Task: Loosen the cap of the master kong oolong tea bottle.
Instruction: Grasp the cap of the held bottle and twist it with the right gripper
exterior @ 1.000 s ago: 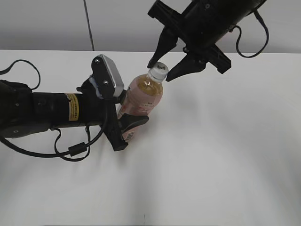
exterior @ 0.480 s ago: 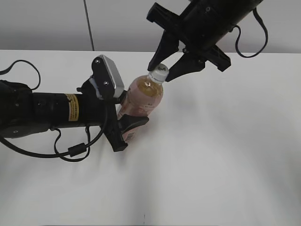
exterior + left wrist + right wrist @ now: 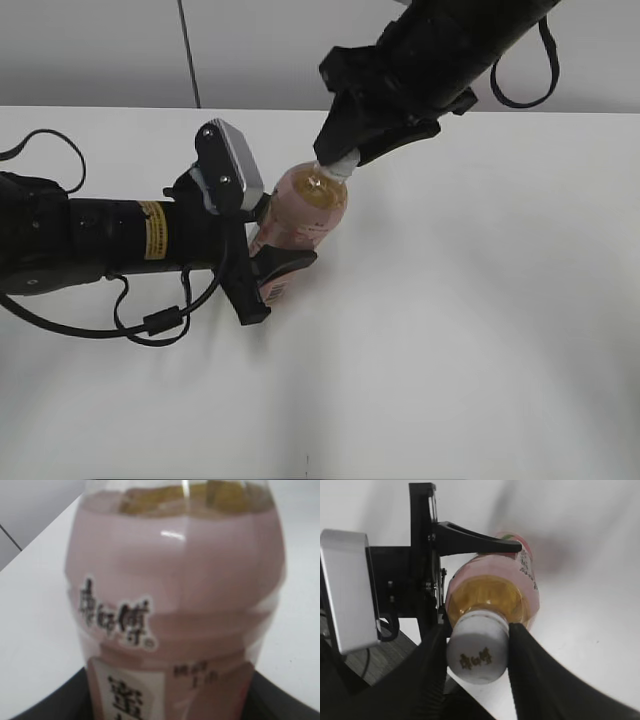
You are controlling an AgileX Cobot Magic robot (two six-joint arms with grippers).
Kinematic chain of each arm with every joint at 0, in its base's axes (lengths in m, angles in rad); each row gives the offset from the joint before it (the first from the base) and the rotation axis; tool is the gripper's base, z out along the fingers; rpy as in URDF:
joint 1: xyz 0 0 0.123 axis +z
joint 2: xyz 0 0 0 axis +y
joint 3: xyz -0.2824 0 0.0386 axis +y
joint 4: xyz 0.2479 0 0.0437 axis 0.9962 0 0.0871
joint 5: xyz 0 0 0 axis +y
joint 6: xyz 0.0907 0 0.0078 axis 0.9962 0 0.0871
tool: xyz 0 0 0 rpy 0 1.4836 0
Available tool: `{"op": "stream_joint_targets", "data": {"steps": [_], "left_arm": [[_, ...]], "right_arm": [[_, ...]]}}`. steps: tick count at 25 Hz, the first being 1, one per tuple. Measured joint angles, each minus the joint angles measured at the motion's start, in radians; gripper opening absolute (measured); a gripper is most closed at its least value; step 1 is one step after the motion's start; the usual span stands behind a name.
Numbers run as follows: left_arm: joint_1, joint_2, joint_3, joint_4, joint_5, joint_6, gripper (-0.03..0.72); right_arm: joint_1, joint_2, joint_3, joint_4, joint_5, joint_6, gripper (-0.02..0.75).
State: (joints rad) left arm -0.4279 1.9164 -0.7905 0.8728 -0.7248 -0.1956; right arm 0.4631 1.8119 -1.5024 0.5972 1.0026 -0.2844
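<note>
The master kong oolong tea bottle (image 3: 305,210) is held tilted over the white table, amber tea showing above its pink label. My left gripper (image 3: 272,262) is shut on its lower body from the left; the left wrist view is filled by the bottle (image 3: 175,605). My right gripper (image 3: 340,158) comes down from the upper right and is shut on the white cap (image 3: 343,162), which it mostly hides in the exterior view. In the right wrist view the cap (image 3: 477,652) with dark print sits pinched between my two black fingers (image 3: 477,655), above the bottle (image 3: 492,592).
The white table (image 3: 480,320) spreads around the bottle. A grey wall with a dark vertical seam (image 3: 188,50) runs behind it. The left arm's cables (image 3: 150,320) lie on the table at the left.
My right gripper has turned at the cap and closed its fingers on it. The left gripper and the bottle have stayed in place.
</note>
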Motion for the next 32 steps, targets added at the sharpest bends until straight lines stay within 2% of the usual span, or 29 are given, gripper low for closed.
{"op": "stream_joint_targets", "data": {"steps": [10, 32], "left_arm": [[-0.001, 0.000, 0.003, 0.000, 0.000, 0.004, 0.386], [0.000, 0.000, 0.003, -0.017, 0.002, 0.003, 0.386]], "right_arm": [[0.002, 0.000, 0.000, -0.032, 0.001, -0.772, 0.281], [0.002, 0.000, 0.000, -0.004, -0.029, -2.116, 0.279]]}}
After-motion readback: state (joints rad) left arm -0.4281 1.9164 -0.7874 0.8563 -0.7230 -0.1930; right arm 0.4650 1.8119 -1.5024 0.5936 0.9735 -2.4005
